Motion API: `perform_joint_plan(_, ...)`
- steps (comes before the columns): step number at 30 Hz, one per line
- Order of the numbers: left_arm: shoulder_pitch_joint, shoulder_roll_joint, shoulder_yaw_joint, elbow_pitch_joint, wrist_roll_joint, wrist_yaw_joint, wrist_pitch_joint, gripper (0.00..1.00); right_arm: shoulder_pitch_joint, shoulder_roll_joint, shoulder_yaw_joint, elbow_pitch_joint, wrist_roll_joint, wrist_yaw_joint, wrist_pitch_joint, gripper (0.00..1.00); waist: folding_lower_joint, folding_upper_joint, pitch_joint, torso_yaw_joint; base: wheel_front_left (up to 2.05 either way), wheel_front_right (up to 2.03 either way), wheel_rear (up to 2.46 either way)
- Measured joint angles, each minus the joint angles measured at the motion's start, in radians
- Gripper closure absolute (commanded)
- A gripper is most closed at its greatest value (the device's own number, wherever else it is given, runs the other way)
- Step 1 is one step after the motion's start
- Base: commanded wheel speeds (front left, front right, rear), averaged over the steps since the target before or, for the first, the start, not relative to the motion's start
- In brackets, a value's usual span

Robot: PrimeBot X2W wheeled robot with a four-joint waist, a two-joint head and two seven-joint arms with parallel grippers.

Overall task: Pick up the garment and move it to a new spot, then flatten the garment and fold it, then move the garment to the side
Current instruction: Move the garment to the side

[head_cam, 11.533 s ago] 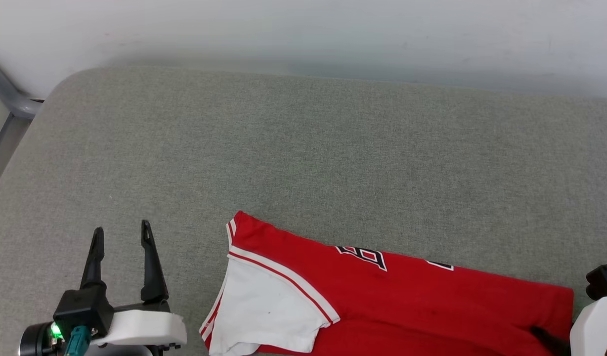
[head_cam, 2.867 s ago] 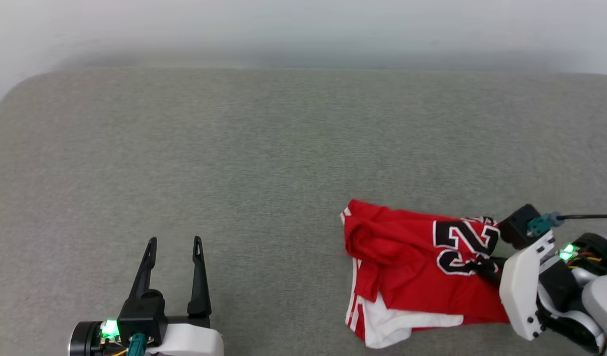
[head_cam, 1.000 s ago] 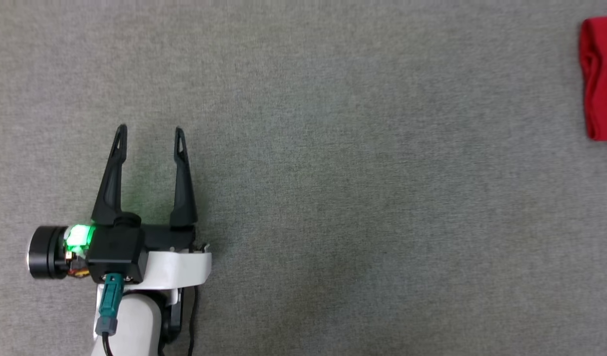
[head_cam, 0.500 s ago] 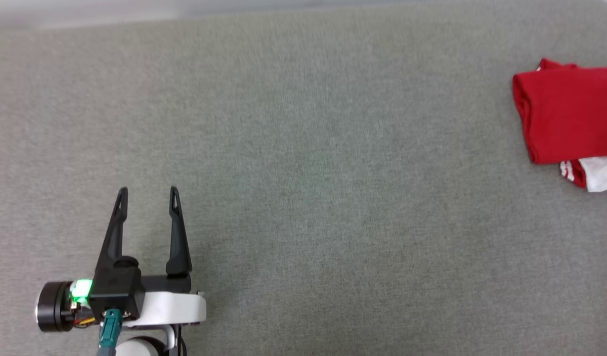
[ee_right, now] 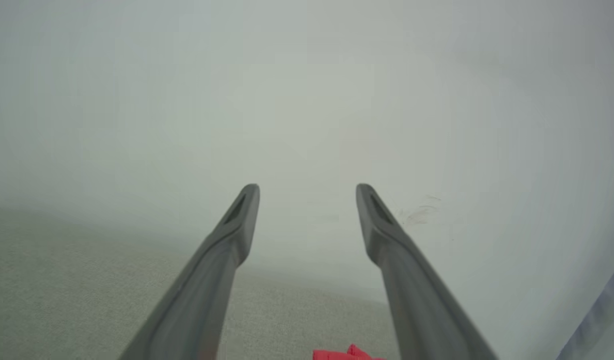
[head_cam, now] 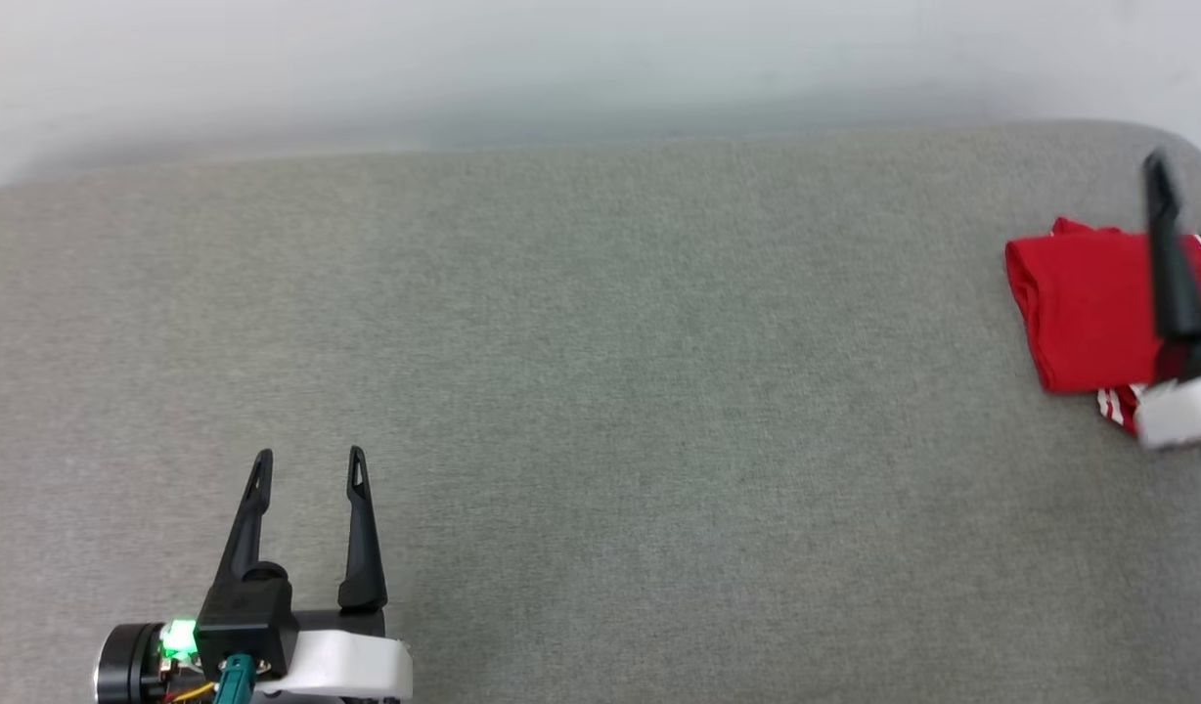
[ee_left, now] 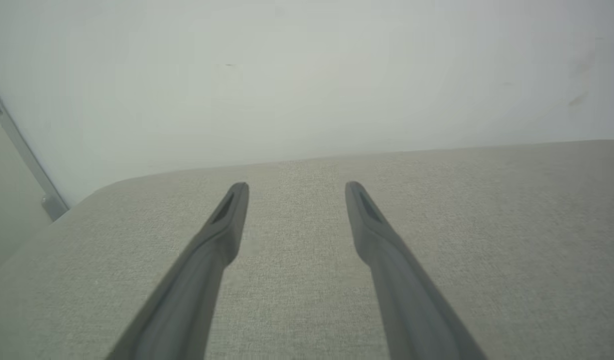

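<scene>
The garment (head_cam: 1080, 313) lies folded into a small red bundle at the far right of the grey padded surface, a strip of white-red trim showing at its lower edge. One dark finger (head_cam: 1170, 264) of my right arm stands in front of it at the picture's right edge. In the right wrist view my right gripper (ee_right: 307, 192) is open and empty, with a red corner of the garment (ee_right: 347, 354) just below it. My left gripper (head_cam: 308, 455) rests open at the lower left, far from the garment, with nothing between its fingers (ee_left: 227, 225).
The grey padded surface (head_cam: 600, 391) runs back to a white wall (head_cam: 600, 59). Its rounded far-right corner (head_cam: 1148, 137) lies just behind the garment. A grey metal bar (ee_left: 22, 155) stands beyond the surface's left end.
The head camera has tilted up, so the wall has come into the picture. A finger of my right arm now shows in front of the garment. Both grippers stay open.
</scene>
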Motion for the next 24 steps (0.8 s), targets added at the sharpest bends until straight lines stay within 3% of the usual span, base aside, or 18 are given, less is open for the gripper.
perform_joint_plan(8, 0.017, -0.007, 0.001, 0.025, -0.002, -0.010, 0.000, 0.00, 0.215, 0.156, -0.068, -0.119, -0.054, 0.000, 0.002, 0.00, 0.0000, 0.0000, -0.052, 0.038, 0.00, 0.00, 0.00)
perform_joint_plan(13, 0.032, -0.008, 0.002, 0.034, -0.002, -0.020, 0.000, 0.00, 0.298, 0.220, -0.093, -0.139, -0.057, 0.000, 0.014, 0.00, 0.0001, 0.0000, -0.077, 0.055, 0.00, 0.00, 0.00)
perform_joint_plan(24, 0.050, -0.019, -0.014, 0.060, 0.004, -0.032, 0.000, 0.00, 0.438, 0.317, -0.050, -0.142, -0.085, 0.000, 0.021, 0.00, 0.0001, 0.0000, -0.117, 0.075, 0.00, 0.00, 0.00)
